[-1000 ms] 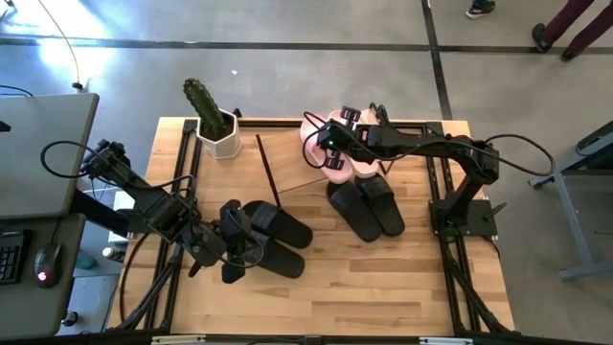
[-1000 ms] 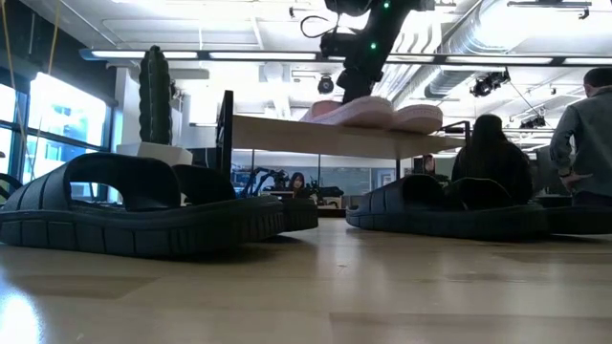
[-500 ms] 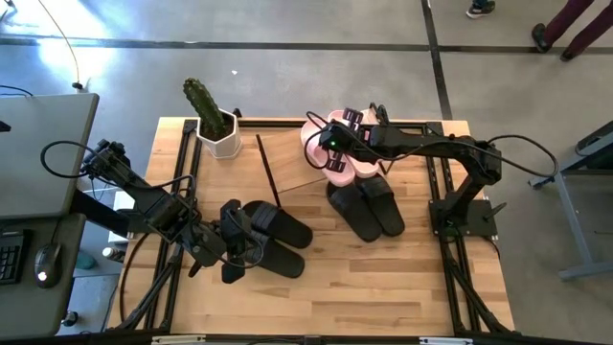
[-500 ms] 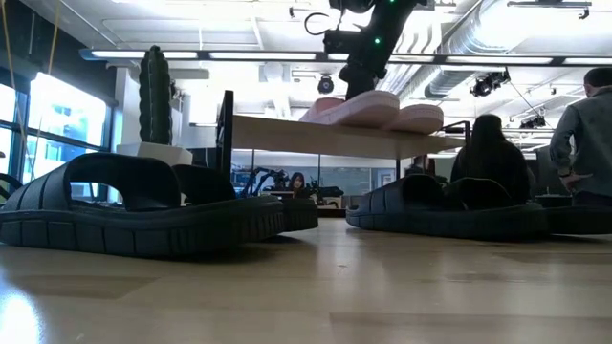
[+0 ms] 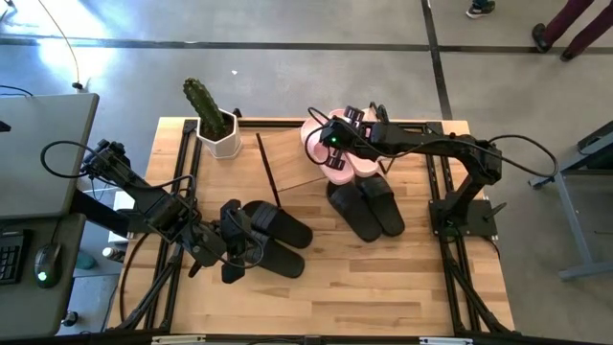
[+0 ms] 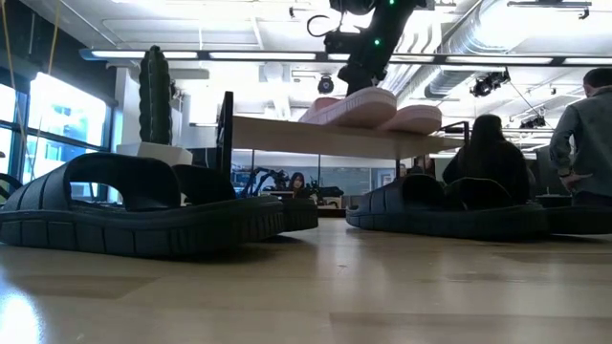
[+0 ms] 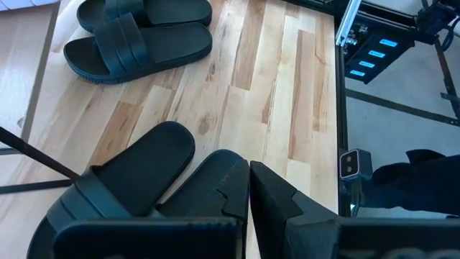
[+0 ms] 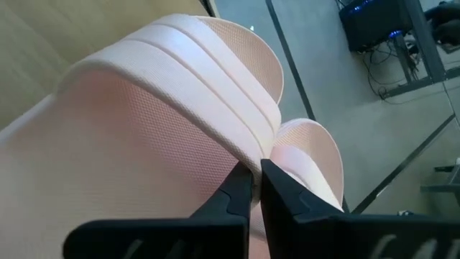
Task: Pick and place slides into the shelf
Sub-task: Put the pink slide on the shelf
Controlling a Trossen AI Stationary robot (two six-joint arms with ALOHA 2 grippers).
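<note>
Two pale pink slides (image 5: 337,153) lie on the shelf's light plank top (image 5: 292,158). My right gripper (image 5: 331,151) is over them, shut on the nearer pink slide (image 8: 180,122). The second pink slide (image 8: 313,155) is beside it. In the low view the held slide (image 6: 351,105) is tilted above the plank (image 6: 287,129). One black pair (image 5: 278,240) lies sole-down on the table at the left. My left gripper (image 7: 250,183) hovers shut well above it, touching nothing. Another black pair (image 5: 369,209) lies in front of the shelf. My right gripper pinches the edge of the pink slide's wide strap (image 8: 248,155) between its two fingers. It comes from above, slanting down from the table's right. The slide hangs tilted, one end raised off the plank. Whether its lower end touches the shelf I cannot tell.
A cactus in a white pot (image 5: 215,129) stands at the table's far left corner. A thin black frame bar (image 5: 268,171) runs along the shelf's left side. Bare wood (image 5: 364,287) lies along the near edge. People sit in the room beyond the table (image 6: 492,158).
My right gripper has rolled a little while staying over the shelf. The pink slide in it has tipped, one end rising off the plank. The second pink slide has stayed flat.
</note>
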